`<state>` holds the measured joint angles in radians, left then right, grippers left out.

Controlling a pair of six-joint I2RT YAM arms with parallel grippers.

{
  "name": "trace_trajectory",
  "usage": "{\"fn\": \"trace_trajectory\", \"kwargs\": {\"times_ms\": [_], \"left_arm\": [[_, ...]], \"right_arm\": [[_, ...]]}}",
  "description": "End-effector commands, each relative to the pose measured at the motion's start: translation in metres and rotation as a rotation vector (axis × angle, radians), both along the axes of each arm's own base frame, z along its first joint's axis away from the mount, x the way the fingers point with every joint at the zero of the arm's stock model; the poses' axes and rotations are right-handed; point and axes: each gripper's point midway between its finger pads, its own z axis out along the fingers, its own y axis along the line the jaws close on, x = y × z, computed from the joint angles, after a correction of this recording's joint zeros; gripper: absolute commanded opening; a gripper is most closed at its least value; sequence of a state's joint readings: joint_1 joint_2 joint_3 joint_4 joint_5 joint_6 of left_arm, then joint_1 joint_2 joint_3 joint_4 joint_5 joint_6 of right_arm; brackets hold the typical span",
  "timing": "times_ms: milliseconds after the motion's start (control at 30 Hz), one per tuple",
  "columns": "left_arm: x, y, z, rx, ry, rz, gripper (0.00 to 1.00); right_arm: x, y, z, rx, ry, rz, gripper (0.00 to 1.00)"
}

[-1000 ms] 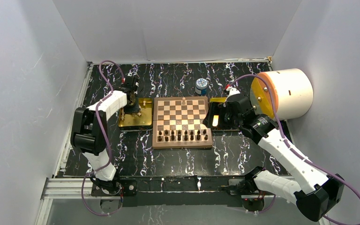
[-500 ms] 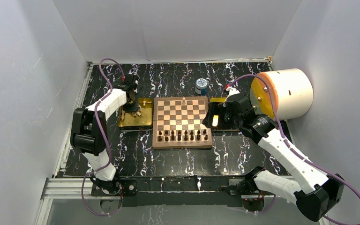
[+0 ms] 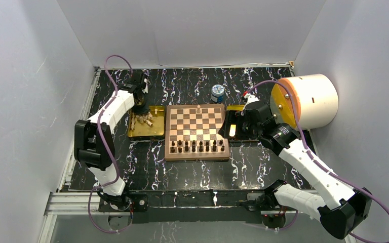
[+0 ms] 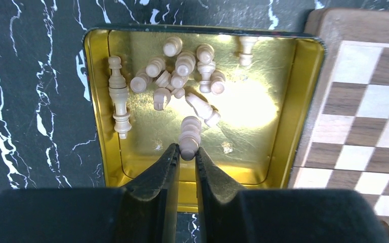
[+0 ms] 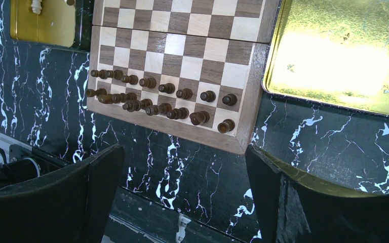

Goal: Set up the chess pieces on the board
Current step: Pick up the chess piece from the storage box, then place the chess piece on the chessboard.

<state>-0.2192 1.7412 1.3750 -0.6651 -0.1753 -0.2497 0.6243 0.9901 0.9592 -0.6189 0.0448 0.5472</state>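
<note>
Chess pieces (image 4: 185,63): roughly fourteen in one tray (image 4: 283,126)
Left pincer (image 4: 186,154): pinching one chess piece (image 4: 189,132) — nearly closed
Right pincer (image 5: 182,169): spread wide — holding nothing

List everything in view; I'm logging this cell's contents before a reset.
board: one, tan and brown checks, centre.
left tray: one, gold, left of board.
right tray: one, gold, right of board.
dark pieces: about sixteen, dark brown, board's near rows.
cream pieces: about fourteen, cream, heaped in left tray.
lone cream piece: one, cream, board's far row.
jar: one, blue and white, behind board.
cylinder: one, white, orange rim, far right.
left gripper: black, shut on held cream piece above left tray.
right gripper: black, open, beside board's right edge.
</note>
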Motion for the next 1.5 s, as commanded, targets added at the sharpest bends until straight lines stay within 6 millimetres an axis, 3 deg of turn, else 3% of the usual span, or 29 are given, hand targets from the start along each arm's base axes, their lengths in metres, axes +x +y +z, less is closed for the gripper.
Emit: {"fn": "trace_trajectory", "kwargs": {"times_ms": [0, 267, 567, 767, 933, 1167, 1467], "left_arm": [[0.000, -0.011, 0.046, -0.036, -0.069, -0.048, 0.10], [-0.003, -0.032, 0.060, -0.034, -0.076, -0.098, 0.10], [0.022, -0.094, 0.066, -0.083, -0.103, -0.200, 0.10], [0.039, -0.133, 0.053, -0.095, -0.089, -0.255, 0.10], [0.048, -0.155, 0.036, -0.093, -0.063, -0.285, 0.10], [0.050, -0.168, 0.016, -0.072, -0.029, -0.310, 0.10], [0.051, -0.185, 0.004, -0.075, -0.010, -0.333, 0.11]], "right_arm": [[0.008, 0.009, 0.029, 0.068, -0.077, 0.005, 0.98], [0.007, 0.008, 0.027, 0.065, -0.070, 0.004, 0.98], [0.006, 0.009, 0.024, 0.069, -0.063, 0.002, 0.98], [0.007, 0.006, 0.030, 0.064, -0.079, -0.009, 0.99], [0.007, 0.003, 0.033, 0.062, -0.093, -0.014, 0.99], [0.007, 0.003, 0.030, 0.059, -0.093, -0.014, 0.99], [0.009, 0.002, 0.031, 0.055, -0.106, -0.020, 0.99]]}}
